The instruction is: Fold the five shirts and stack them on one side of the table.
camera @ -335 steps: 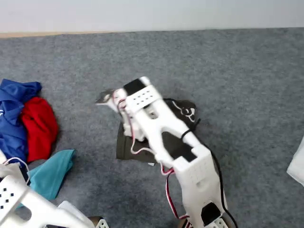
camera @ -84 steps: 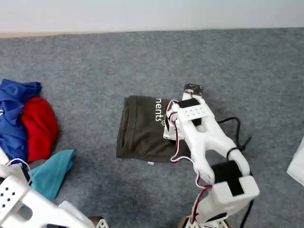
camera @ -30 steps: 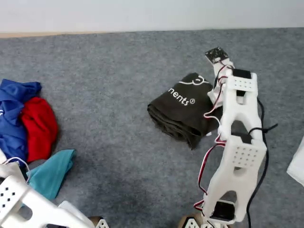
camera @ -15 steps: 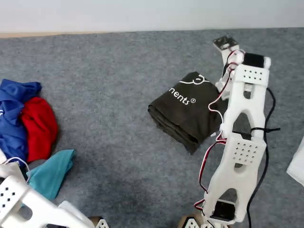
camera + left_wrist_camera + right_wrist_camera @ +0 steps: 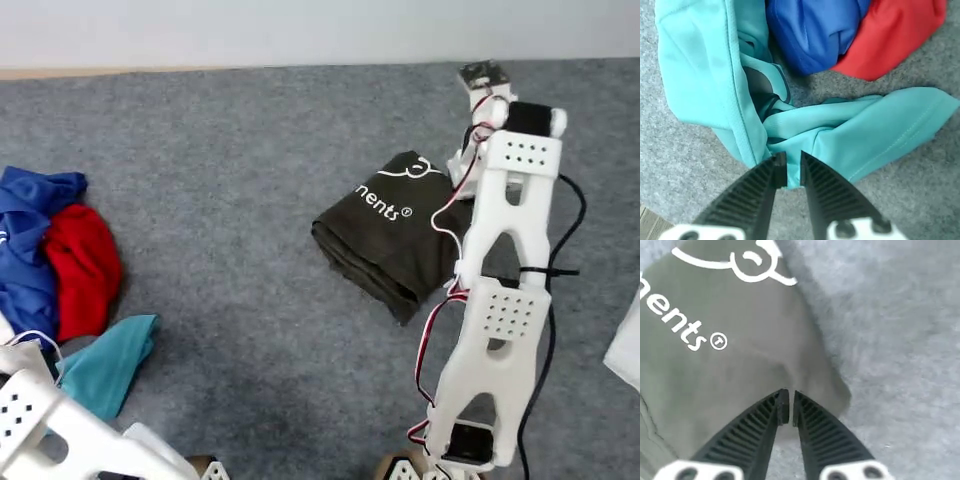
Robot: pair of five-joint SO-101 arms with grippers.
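Shirts sit in two places on the grey table (image 5: 200,140). The dark olive shirt (image 5: 385,235) lies folded in a thick bundle toward the right side. I think that is where the stack is meant to grow. The right gripper (image 5: 788,407) hangs just over the shirt's edge. Its jaws are almost together with only a thin gap, and I see no cloth pinched in them. The blue shirt (image 5: 25,240), red shirt (image 5: 80,265) and teal shirt (image 5: 880,130) lie in a crumpled heap on the left, probably not folded yet. The left gripper (image 5: 788,167) rests above the teal one, jaws nearly together too. White letters and a curly white drawing are printed on the dark olive shirt.
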